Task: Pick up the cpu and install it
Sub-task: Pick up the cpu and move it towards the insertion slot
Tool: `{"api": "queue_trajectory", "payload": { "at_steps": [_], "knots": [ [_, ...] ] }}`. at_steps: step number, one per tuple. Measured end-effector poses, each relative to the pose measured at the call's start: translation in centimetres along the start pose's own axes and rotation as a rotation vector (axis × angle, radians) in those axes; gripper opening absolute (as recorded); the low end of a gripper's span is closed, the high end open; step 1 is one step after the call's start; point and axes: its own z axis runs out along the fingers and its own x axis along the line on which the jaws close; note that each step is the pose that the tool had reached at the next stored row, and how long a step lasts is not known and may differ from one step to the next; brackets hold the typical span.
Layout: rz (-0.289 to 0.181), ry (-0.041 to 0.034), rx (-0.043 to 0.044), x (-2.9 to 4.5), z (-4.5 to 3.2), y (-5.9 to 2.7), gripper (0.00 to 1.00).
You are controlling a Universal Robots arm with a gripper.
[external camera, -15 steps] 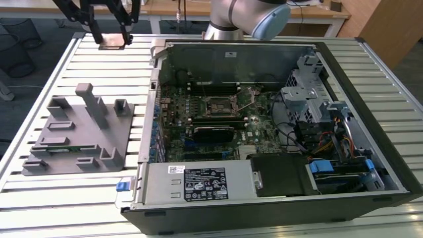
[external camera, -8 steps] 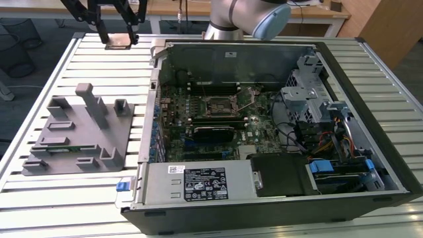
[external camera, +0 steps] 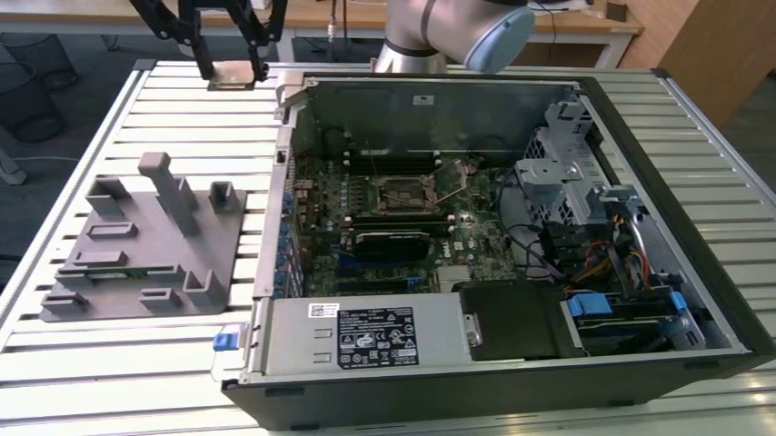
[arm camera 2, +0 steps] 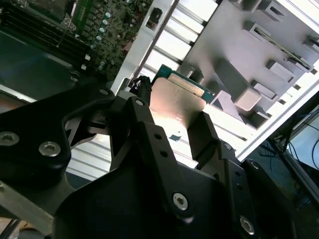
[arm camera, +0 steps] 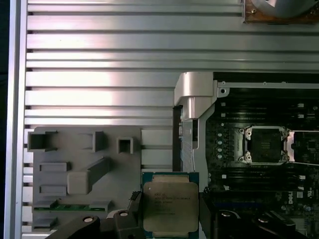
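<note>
gripper: the gripper point(external camera: 232, 71) is hanging over the far side of the desk point(external camera: 182, 118), off to the exterior view's left of the computer case point(external camera: 485, 400); its two black fingers point(arm camera 2: 202, 132) are pressing on opposite edges of the cpu, so it's only as wide open as the chip and gripping nothing else

cpu: the cpu point(arm camera: 170, 201) is sitting flat between those fingers with its silvery metal top facing the first wrist view and a green edge peeking out around it; it's being held up in the air, not touching the desk; in the second wrist view it's catching the light point(arm camera 2: 175, 99) right between the fingers

socket: the dark square socket point(arm camera: 264, 144) is sitting on the board inside the case; it's well apart from the cpu

holder: a grey moulded holder point(external camera: 140, 245) is lying on the desk just beside the case, on the exterior view's left; a green memory stick point(arm camera: 75, 205) is resting in one of its slots
</note>
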Motion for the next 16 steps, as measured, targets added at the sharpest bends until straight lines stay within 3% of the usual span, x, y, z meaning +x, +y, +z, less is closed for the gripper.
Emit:
{"api": "queue_trajectory", "payload": {
  "at_steps": [11,12,16],
  "knots": [
    [0.0,-0.0001,0.0,-2.65,0.0,0.18,0.54],
    [0.0,-0.0001,-0.0001,-3.56,0.01,0.27,0.54],
    [0.0,-0.0001,0.0,-4.35,0.01,0.35,0.54]
  ]
}}
